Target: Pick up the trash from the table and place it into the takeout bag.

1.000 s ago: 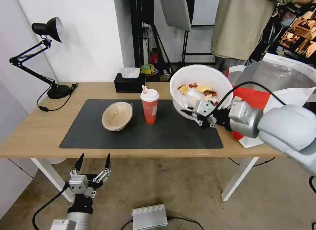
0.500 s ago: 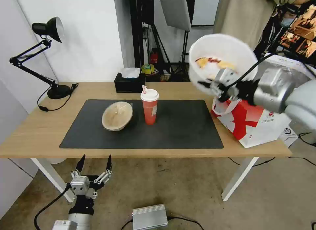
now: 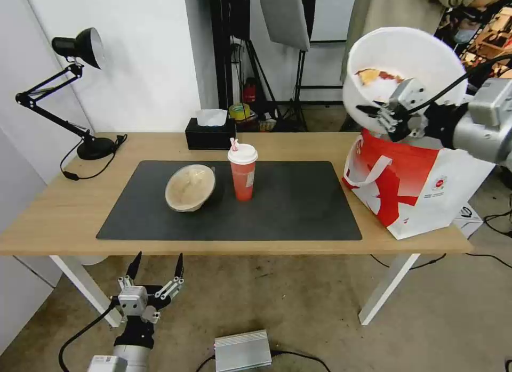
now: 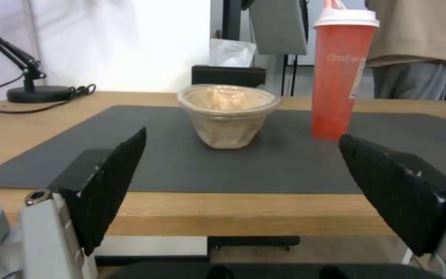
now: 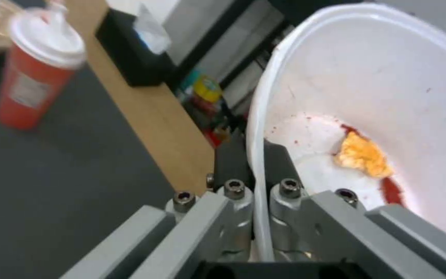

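**Bowl going over the bag**

Your right gripper is pinching the white bowl's rim and tipping it above the takeout bag, with scraps still inside. Your left gripper is waiting spread, far from the bag.

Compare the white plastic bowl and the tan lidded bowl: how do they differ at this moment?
The white plastic bowl is held in the air above the takeout bag, tilted, by the right hand pinching its rim; the tan lidded bowl rests on the black mat. The white bowl is open, showing food scraps; the tan bowl is closed by a lid. The white bowl looks wider. Both are round.
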Robot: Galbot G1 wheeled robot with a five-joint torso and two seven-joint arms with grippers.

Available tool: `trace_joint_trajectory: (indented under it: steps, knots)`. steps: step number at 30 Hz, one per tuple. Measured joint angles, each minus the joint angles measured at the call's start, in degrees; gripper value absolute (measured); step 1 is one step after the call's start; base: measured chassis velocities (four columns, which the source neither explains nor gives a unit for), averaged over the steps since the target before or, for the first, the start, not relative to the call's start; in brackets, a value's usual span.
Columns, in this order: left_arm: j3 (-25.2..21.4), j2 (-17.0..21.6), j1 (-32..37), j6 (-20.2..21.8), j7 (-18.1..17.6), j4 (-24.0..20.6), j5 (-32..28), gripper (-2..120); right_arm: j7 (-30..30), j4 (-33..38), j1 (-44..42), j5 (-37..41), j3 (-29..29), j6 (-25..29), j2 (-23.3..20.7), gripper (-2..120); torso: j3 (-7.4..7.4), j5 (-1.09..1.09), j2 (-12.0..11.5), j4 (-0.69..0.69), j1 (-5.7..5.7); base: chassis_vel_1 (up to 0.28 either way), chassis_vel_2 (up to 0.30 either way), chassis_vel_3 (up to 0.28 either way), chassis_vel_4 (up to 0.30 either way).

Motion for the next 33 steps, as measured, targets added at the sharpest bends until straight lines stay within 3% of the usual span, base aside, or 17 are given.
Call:
trace_joint_trajectory:
  steps: [6,33]
  knots:
    - [0.58,0.51,-0.16,0.21,0.03,0.11,0.15,100,0.15,-0.98,-6.60,-0.96,6.02,0.90,-0.79,0,0.00,-0.01,0.01,0.01,0.00,0.000,0.000,0.000,0.000]
    - [0.19,0.72,-0.46,0.28,0.16,1.15,-0.05,100,1.84,-9.74,-11.64,-6.49,5.78,2.02,5.80,0,0.00,-0.01,0.01,0.01,0.00,0.000,0.000,0.000,0.000]
